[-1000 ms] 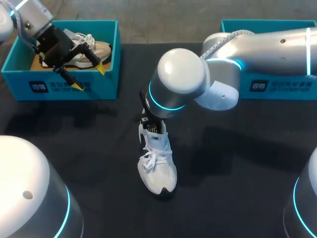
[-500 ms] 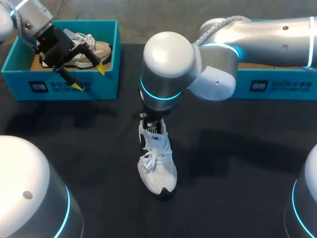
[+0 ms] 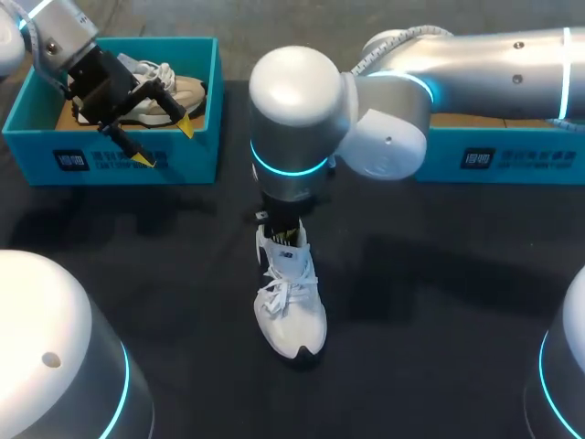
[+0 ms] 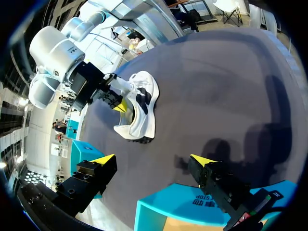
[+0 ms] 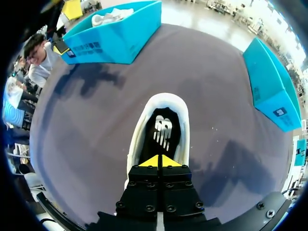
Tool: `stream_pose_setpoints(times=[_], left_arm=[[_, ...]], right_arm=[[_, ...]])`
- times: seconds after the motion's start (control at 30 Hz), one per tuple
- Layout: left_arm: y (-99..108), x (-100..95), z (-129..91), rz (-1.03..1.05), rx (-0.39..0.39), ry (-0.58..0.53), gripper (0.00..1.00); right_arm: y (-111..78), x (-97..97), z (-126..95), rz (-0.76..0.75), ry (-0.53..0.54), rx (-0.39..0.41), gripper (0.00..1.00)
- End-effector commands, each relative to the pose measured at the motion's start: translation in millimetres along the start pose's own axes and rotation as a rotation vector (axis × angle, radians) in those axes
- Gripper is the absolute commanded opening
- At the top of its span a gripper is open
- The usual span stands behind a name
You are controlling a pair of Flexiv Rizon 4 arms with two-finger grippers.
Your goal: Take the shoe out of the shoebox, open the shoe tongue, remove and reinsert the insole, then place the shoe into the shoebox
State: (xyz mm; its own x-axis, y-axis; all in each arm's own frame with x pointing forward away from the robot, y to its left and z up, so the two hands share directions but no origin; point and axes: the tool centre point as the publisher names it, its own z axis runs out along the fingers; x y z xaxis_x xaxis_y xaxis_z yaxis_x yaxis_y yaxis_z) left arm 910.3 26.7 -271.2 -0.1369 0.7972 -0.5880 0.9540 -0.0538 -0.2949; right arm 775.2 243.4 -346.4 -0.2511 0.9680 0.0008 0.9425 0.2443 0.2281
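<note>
The shoe [image 3: 291, 302] is set upright on the table [image 3: 430, 329], toe toward the robot, well apart from the left box [image 3: 128, 165] and the right box [image 3: 512, 157]. The right gripper [image 5: 158, 161] is placed at the heel end of the shoe's opening, over the black insole [image 5: 162, 129]. Its fingers are pressed together. The insole's back edge is not nipped between them, and the insole lies flat in the shoe. The left gripper [image 3: 164, 142] is held spread wide above the left box, in which a second shoe [image 3: 160, 91] is seen; nothing is grasped by it.

The step in hand is judged to be the drawing out of the insole. It is best done with the back edge firmly pinched and lifted up and back along the shoe's length, so that the insole is peeled out rather than dragged. The shoe is not pinned down and may be raised along with the insole. It could be steadied at the toe by the left gripper, and a slow pull is advised.
</note>
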Motion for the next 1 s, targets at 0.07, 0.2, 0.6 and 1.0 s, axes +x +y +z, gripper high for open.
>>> stream_pose_setpoints(times=[0.07,0.2,0.6,1.0], left_arm=[[-0.6,-0.4,-0.2,0.000,-0.002,0.003,1.00],[-0.6,-0.4,-0.2,0.000,-0.002,0.003,1.00],[-0.6,-0.4,-0.2,0.000,-0.002,0.003,1.00],[-0.6,-0.4,-0.2,0.000,-0.002,0.003,1.00]], right_arm=[[-2.5,8.8,3.6,0.010,0.000,0.022,0.00],[-10.0,10.4,11.7,0.036,0.010,0.038,0.00],[-19.0,7.8,6.4,0.076,-0.002,0.086,0.47],[-30.4,14.1,1.5,0.094,-0.001,0.104,1.00]])
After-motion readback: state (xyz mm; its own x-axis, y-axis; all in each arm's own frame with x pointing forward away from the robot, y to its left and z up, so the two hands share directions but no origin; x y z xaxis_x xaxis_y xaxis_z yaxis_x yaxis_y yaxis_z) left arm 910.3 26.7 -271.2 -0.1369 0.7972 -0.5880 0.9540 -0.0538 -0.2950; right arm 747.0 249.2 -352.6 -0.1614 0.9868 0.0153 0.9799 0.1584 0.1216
